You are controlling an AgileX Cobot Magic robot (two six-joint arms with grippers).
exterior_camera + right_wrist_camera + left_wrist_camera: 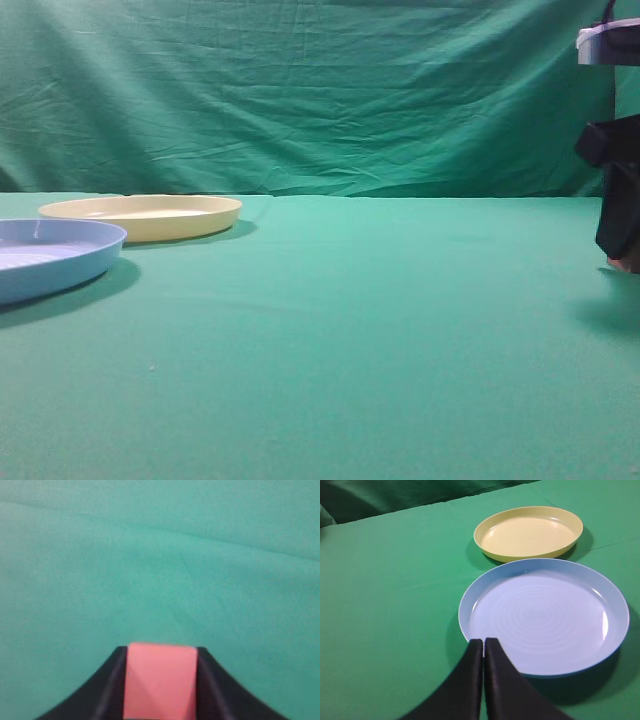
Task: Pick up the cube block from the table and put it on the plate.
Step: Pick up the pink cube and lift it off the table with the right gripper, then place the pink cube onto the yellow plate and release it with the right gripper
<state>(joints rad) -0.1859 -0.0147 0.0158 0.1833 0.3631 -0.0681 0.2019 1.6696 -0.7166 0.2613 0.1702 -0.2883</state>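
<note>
Exterior view first: the counter (350, 330), covered in green cloth, runs back to a wrinkled green backdrop (320, 90). Taking the plate (142, 214) as the landmark, this pale yellow dish sits at the far left of the counter, close to the backdrop. A light blue plate (50, 255) lies just in front of it and a little further left, nearer the camera; whether the two rims touch cannot be told from this low angle. Well away from the plate, at the far right edge, the dark right claw (622, 262) hangs just above the cloth, casting a shadow below itself. A sliver of pinkish colour shows at its tip, most of it cut off by the frame edge.

Left wrist view: the left claw (483, 642) has its two black fingers (470, 680) pressed together with nothing between them, their tips over the near rim of the light blue plate (545, 617). The plate (529, 534) lies just beyond the blue one, rims close beside each other, and its inside is bare.

Right wrist view: the right claw (161, 655) is closing on the cube block (160, 682), whose pink face fills the gap between the two dark fingers (100, 690). Plain green counter (160, 555) fills everything beyond; the plate is out of this view.
</note>
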